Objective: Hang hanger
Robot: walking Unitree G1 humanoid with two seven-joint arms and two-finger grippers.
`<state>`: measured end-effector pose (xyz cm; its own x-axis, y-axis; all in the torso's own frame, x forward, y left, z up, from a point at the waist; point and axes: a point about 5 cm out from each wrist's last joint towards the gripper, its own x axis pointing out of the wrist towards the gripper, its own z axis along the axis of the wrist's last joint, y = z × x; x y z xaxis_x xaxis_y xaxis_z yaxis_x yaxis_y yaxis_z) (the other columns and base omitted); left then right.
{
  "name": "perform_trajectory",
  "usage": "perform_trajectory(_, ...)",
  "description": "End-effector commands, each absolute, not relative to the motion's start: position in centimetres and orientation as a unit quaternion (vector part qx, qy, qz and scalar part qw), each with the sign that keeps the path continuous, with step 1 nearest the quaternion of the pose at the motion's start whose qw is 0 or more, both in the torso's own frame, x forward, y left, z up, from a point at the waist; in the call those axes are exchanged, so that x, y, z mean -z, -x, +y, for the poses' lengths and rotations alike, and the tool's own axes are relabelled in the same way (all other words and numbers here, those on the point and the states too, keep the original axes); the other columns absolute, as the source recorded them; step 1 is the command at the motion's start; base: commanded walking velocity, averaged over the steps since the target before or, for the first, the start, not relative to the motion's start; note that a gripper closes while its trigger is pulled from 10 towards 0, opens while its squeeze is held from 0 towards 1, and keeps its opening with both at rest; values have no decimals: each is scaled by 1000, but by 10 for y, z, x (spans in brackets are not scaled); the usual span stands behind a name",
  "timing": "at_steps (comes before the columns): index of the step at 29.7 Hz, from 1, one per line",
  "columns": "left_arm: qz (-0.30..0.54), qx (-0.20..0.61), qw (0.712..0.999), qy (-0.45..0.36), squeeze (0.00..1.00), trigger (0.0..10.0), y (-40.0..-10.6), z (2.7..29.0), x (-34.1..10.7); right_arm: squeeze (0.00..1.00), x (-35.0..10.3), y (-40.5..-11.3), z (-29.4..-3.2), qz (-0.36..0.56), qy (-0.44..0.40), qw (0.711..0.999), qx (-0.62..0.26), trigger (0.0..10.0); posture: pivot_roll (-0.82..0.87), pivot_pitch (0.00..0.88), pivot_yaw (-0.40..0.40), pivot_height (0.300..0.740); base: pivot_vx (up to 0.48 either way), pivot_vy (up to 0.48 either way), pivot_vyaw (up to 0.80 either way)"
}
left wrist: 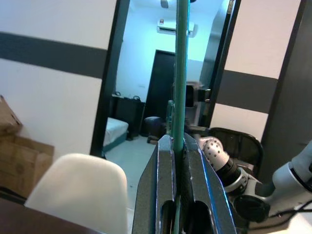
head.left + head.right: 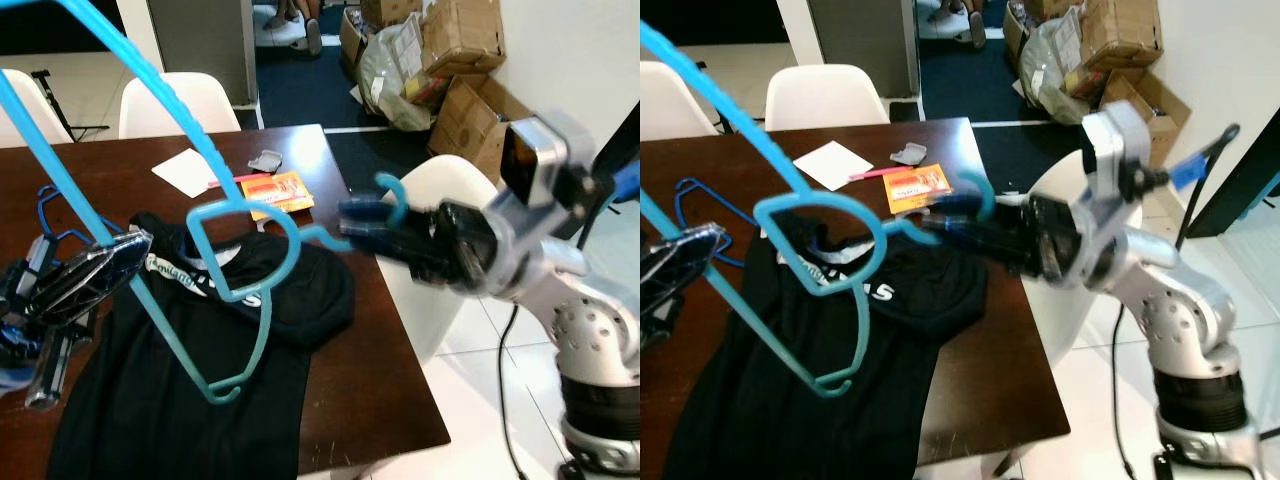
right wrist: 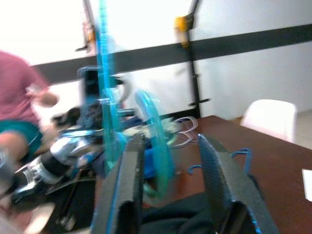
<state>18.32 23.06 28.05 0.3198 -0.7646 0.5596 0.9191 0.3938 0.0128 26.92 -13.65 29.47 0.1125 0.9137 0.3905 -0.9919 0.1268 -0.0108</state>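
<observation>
While the left gripper (image 2: 95, 262) clamps the light-blue plastic hanger (image 2: 228, 290), the right gripper (image 2: 365, 222) stands open around its hook above the dark wooden table (image 2: 370, 340).

A dark brown wooden table (image 2: 380, 330) is seen filling the lower left, with two white shell chairs (image 2: 180, 100) tucked in at 11 o'clock and a third (image 2: 440, 185) at its 3 o'clock side. Cardboard boxes (image 2: 460, 40) are piled at 1 o'clock against a white wall (image 2: 570, 50), beside dark blue flooring (image 2: 300, 85), and pale glossy tiles (image 2: 490, 400) are lit brightly at 5 o'clock.
</observation>
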Motion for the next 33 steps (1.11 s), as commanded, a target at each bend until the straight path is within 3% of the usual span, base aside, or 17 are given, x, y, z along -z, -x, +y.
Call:
perform_trajectory(1,-254,523,800,149,0,0,-182,234,-284,1000,-295,-271,-142,-161,-141,740,-638,10000,5,144,-12,740,0,0,0)
perform_trajectory(3,-259,523,798,148,0,0,-182,233,-286,1000,-282,-271,-156,-153,-191,734,-634,10000,8,147,-12,740,0,0,0)
perform_trajectory(13,-266,523,796,150,0,0,-182,232,-288,1000,-256,-260,-157,-108,-219,713,-657,10000,7,149,-11,740,0,0,0)
perform_trajectory(17,-269,527,789,164,0,0,-184,229,-287,1000,-244,-242,-128,-78,-220,681,-694,10000,7,146,-1,740,0,0,0)
perform_trajectory(18,-269,529,787,168,0,0,-185,227,-286,0,-242,-239,-117,-75,-216,682,-694,10000,7,144,-1,740,0,0,0)
perform_trajectory(22,-277,537,775,186,0,0,-190,219,-286,0,-246,-236,-83,-98,-228,685,-685,10000,7,139,1,740,0,0,0)
perform_trajectory(33,-276,548,761,212,0,0,-194,207,-281,0,-268,-239,-69,-153,-263,689,-658,10000,1,124,3,740,0,0,0)
